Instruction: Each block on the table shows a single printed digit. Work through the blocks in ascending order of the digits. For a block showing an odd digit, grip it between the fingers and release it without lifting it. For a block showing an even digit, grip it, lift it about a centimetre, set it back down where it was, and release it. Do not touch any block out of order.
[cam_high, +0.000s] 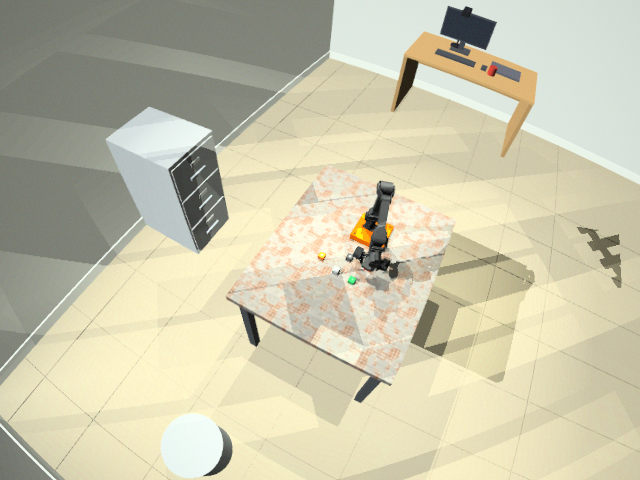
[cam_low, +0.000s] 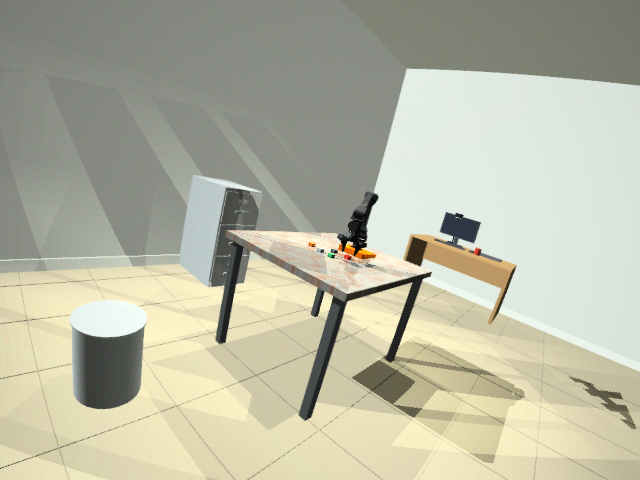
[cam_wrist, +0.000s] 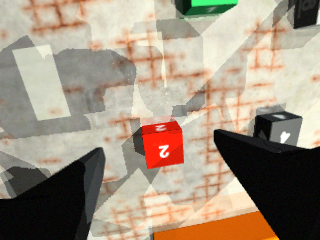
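Note:
A red block (cam_wrist: 164, 150) (cam_low: 347, 257) showing 2 rests on the table (cam_high: 320, 330). My gripper (cam_wrist: 160, 144) (cam_low: 349, 251) is open and empty above it; in the wrist view the block lies between the spread fingertips, touching neither. A dark block (cam_wrist: 284, 134) (cam_high: 349, 256) (cam_low: 333, 250), whose digit looks like 4, stands beyond the right fingertip. A green block (cam_wrist: 210, 6) (cam_high: 352, 280) (cam_low: 331, 255) is cut off by the wrist view's top edge. A pale block (cam_high: 336, 270) (cam_low: 320, 250) and an orange block (cam_high: 321, 255) (cam_low: 311, 244) stand farther left; their digits are unreadable.
The orange arm base (cam_high: 361, 235) (cam_wrist: 215, 228) is close behind the red block. The dark block is close beside the right finger. A cabinet (cam_high: 155, 170), a desk (cam_high: 429, 46) and a white-topped cylinder (cam_high: 191, 445) stand away from the table.

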